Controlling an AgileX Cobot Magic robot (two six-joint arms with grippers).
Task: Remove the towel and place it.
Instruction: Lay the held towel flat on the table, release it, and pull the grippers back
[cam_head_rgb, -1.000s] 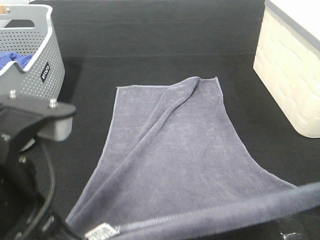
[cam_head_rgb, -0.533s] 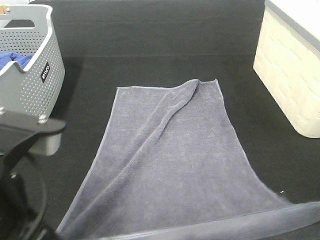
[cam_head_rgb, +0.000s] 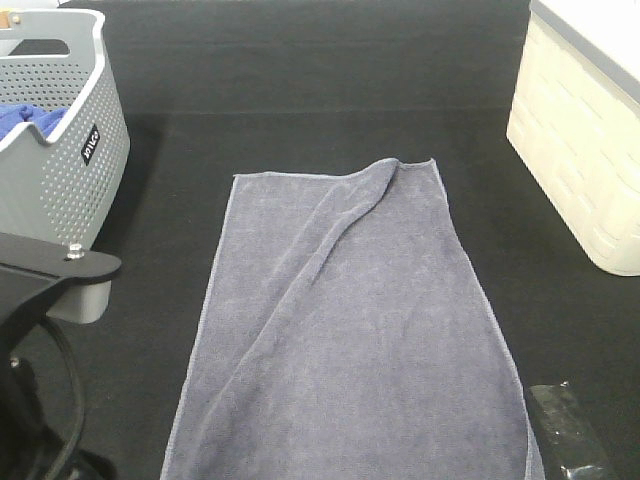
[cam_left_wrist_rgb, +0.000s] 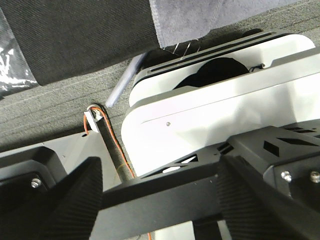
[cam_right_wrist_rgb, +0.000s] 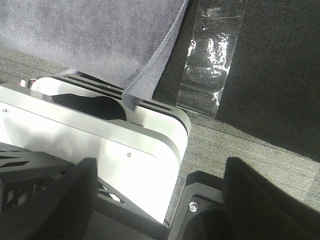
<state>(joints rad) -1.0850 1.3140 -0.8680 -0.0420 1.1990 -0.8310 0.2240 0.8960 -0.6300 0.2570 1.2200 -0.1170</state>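
Grey towel (cam_head_rgb: 350, 340) shows its folded corner (cam_head_rgb: 400, 168) only from high.

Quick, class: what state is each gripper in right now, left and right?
Left gripper: open, holding nothing.
Right gripper: open, holding nothing.
The towel is in neither gripper.

So the towel (cam_head_rgb: 350, 330) lies down the middle of the table (cam_head_rgb: 300, 70), long way running front to back. Left of the towel and toward the back sits the laundry basket (cam_head_rgb: 60, 170), with a cloth (cam_head_rgb: 25, 118) inside it. Right of the towel, also toward the back, is the lidded bin (cam_head_rgb: 585, 170), well apart from it. A strip of tape (cam_head_rgb: 565, 430) is on the table just beside the towel's near right corner. The left arm (cam_head_rgb: 50, 265) is near-left of the towel, in front of the basket.
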